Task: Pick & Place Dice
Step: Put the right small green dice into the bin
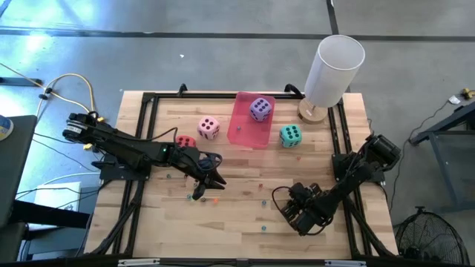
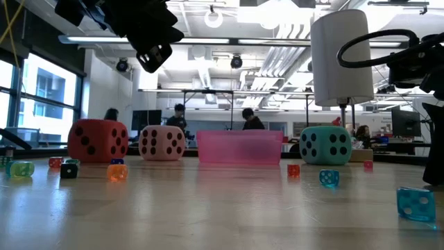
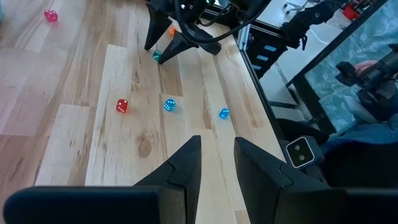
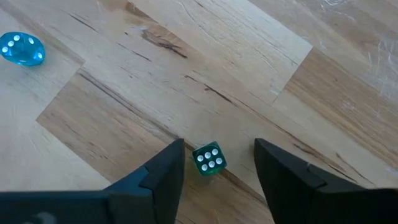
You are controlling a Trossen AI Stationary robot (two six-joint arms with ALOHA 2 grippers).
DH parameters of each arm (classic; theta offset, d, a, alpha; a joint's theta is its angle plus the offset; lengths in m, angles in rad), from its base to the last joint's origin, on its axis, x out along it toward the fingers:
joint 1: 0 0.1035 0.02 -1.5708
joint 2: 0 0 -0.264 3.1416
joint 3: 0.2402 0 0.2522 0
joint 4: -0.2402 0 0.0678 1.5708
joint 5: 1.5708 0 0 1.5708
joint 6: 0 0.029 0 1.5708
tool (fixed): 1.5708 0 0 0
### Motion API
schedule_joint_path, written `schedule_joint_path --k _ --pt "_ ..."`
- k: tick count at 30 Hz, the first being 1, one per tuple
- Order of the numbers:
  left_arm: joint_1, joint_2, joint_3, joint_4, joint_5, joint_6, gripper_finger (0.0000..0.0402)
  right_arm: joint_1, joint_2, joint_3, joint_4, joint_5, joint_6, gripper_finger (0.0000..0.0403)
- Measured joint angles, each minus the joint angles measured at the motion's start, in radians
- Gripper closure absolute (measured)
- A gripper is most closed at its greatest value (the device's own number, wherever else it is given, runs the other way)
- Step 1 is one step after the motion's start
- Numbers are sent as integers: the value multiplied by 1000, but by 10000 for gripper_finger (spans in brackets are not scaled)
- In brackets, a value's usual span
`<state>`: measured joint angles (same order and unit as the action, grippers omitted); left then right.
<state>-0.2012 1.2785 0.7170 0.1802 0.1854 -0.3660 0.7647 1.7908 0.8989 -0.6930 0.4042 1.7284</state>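
The red die (image 1: 184, 140) rests on the table beside my left arm, which partly hides it. The pink die (image 1: 208, 127) and the teal die (image 1: 290, 135) also rest on the table. The purple die (image 1: 260, 109) sits inside the pink tray (image 1: 243, 135). In the low view the red die (image 2: 98, 141), the pink die (image 2: 161, 143) and the teal die (image 2: 325, 145) show, and the purple die is hidden. My left gripper (image 1: 215, 172) is open and empty above the table's middle, near the red die. My right gripper (image 1: 299, 213) is open near the front edge, its fingers on either side of a tiny green bead die (image 4: 208, 158).
Tiny coloured bead dice lie scattered on the wood, among them a red bead (image 3: 122, 106), a blue bead (image 3: 169, 105) and a light-blue bead (image 4: 22, 48). A tall white cylinder (image 1: 334, 67) on a wooden base stands at the back right. A black frame (image 1: 148, 96) edges the table.
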Motion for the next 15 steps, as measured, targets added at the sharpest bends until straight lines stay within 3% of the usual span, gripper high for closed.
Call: schedule_joint_path --k 15 --pt "0 119 -1 39 1 1 310 1 -12 0 6 17 -62 351"
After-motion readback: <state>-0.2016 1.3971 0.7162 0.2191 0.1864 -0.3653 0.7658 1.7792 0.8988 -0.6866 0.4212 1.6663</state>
